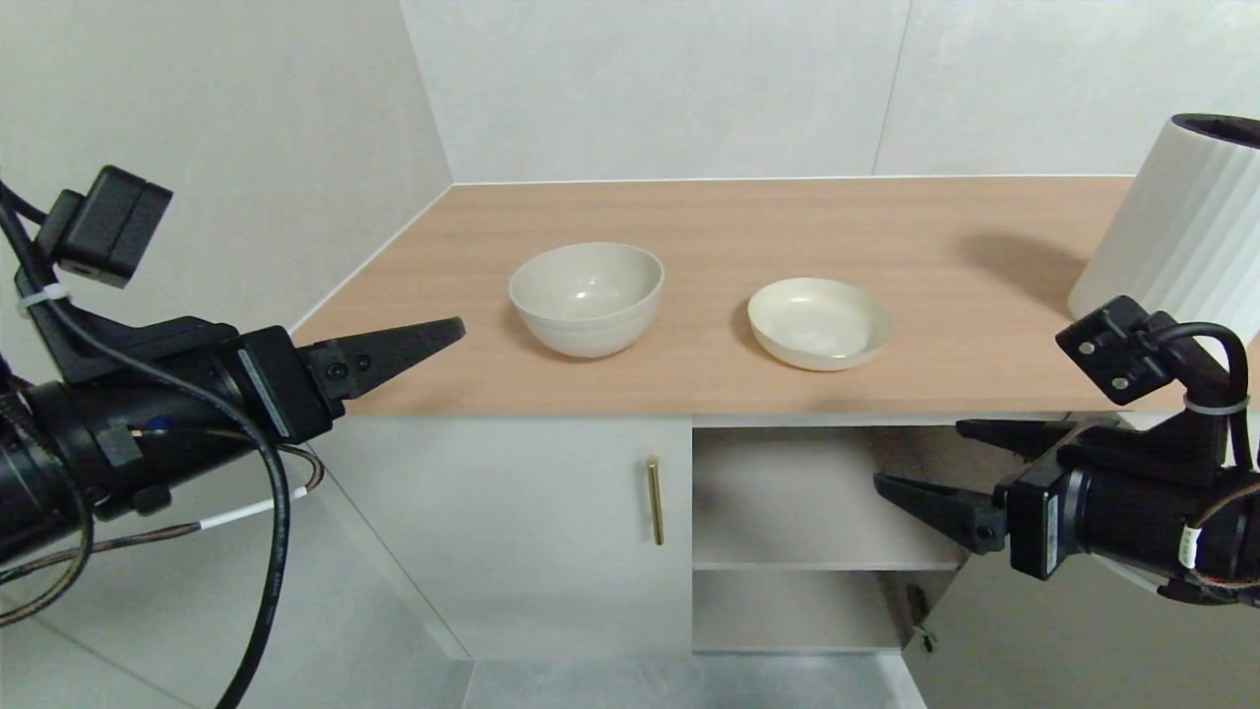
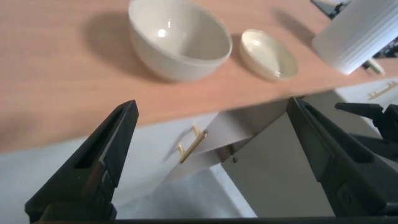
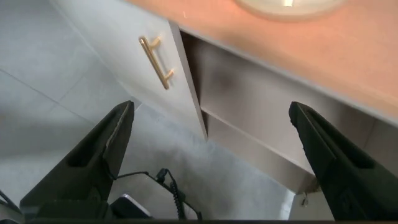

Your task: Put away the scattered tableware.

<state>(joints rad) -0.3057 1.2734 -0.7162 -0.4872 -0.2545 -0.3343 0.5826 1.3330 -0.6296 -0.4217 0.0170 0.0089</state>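
Observation:
A deep cream bowl (image 1: 587,295) (image 2: 180,40) stands upright on the wooden countertop (image 1: 748,217). To its right sits a shallow cream dish (image 1: 820,322) (image 2: 268,55) (image 3: 289,5), apart from the bowl. My left gripper (image 1: 433,340) (image 2: 212,104) hovers open and empty off the counter's front left corner, level with the top and left of the bowl. My right gripper (image 1: 917,453) (image 3: 211,107) is open and empty below the counter edge, in front of the open cabinet compartment (image 1: 807,492) (image 3: 261,99).
A tall white ribbed vase (image 1: 1186,226) (image 2: 357,31) stands at the counter's right end. The left cabinet door (image 1: 532,532) is closed, with a brass handle (image 1: 655,500) (image 2: 191,143) (image 3: 155,62). A shelf (image 1: 817,566) divides the open compartment. Walls close the left and back.

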